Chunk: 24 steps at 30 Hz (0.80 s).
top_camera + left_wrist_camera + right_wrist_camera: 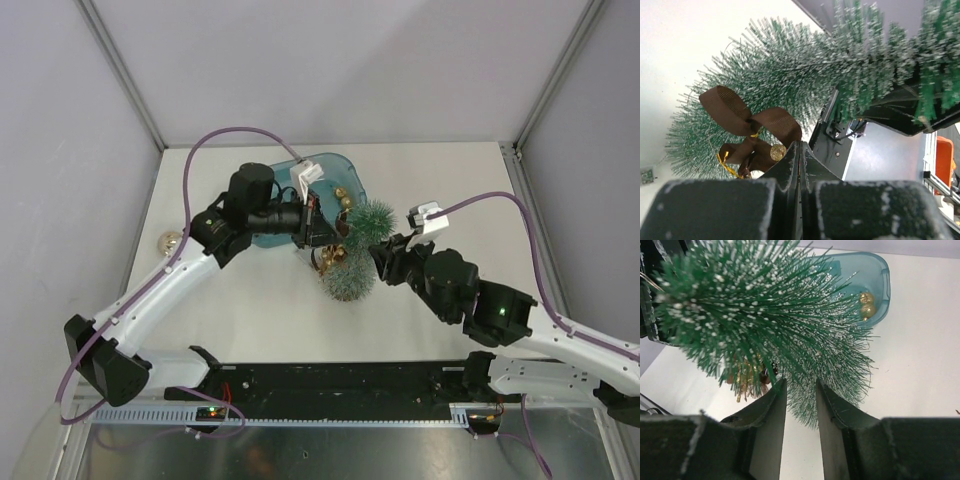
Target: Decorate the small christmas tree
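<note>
Small bristly green christmas tree [352,268] with white frost, on the white table [280,310] between the two grippers. Brown ribbon bow [752,127] right against its needles. Left gripper [799,150] pressed tight together, tips touching the bow; pinching it or not, cannot tell. Right gripper [796,405] apart, needles in the gap. See-through blue plastic tub [875,270] just beside, two gold balls [866,305] inside.

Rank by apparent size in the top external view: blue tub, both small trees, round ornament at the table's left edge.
blue tub, though partly hidden
far tree and near tree, about alike
round ornament
</note>
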{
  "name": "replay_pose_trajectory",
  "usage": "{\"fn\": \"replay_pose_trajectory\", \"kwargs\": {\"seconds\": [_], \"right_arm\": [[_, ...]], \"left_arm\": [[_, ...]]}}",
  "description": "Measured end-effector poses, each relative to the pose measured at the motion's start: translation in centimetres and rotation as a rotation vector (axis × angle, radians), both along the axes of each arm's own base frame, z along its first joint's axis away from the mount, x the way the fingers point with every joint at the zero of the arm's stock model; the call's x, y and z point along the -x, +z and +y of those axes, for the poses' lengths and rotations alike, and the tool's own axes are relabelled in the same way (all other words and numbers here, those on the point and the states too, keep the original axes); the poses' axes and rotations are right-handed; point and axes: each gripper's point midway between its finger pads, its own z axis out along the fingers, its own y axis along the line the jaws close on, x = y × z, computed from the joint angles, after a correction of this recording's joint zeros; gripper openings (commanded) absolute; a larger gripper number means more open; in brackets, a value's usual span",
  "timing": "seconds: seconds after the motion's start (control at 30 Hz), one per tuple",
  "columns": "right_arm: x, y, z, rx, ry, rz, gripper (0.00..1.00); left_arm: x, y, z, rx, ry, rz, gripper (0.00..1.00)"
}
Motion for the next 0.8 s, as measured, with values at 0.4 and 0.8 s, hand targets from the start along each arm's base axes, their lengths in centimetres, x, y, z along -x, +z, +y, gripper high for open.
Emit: {"fn": "replay_pose_trajectory", "kwargs": {"seconds": [0.4, 0.8], "right_arm": [[-0.5, -2.0, 0.2, 0.033, 0.003, 0.025, 0.34], [0.0, -3.2, 0.9, 0.023, 0.038, 0.039, 0.34]], "left_arm": [[1.6, -0.7, -0.8, 0.001, -0.073, 0.034, 0.04], [3.2, -5.5, -1.7, -0.086, -0.147, 0.062, 0.24]]}}
